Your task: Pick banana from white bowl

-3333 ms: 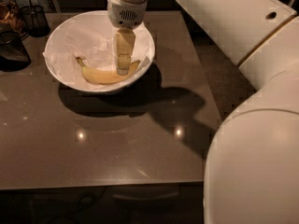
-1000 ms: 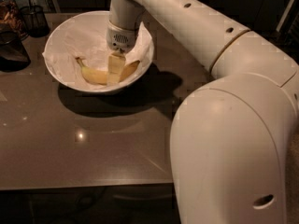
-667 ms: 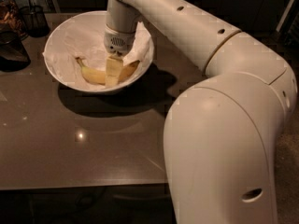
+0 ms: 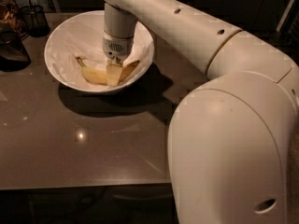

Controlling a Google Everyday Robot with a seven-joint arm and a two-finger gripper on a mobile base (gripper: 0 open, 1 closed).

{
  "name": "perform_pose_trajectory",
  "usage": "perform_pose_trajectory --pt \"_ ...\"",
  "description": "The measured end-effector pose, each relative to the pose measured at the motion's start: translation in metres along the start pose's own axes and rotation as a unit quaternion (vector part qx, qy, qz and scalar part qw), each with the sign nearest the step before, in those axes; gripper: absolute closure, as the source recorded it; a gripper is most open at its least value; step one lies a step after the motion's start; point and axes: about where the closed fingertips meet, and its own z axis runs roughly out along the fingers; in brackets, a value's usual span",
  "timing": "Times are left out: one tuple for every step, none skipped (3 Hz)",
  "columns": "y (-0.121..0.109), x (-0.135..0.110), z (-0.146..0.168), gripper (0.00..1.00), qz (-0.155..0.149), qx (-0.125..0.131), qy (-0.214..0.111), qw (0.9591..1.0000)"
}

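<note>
The yellow banana (image 4: 93, 75) lies curved in the bottom of the white bowl (image 4: 57, 37), on crumpled white paper, with its darker stem tip pointing left. The bowl stands at the back left of the dark table (image 4: 93, 143). My gripper (image 4: 113, 74) reaches straight down into the bowl and sits on the middle of the banana, covering part of it. The banana rests in the bowl and its right end shows past the gripper.
A dark wire-mesh cup (image 4: 35, 19) stands behind the bowl at the far left, with another dark object (image 4: 11, 50) beside the bowl's left side. My own white arm (image 4: 229, 143) fills the right foreground and hides that side of the table.
The gripper has come lower into the bowl, from above the banana down onto its middle. The arm has swung across the right of the view. The banana has not moved.
</note>
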Motion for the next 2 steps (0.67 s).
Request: perform_pose_trajectory --pt "-0.0001 -0.0001 -0.0004 0.95 0.000 0.000 0.000 1.0000" --pt "-0.0003 -0.0003 -0.0011 1.00 0.000 0.000 0.000 1.0000"
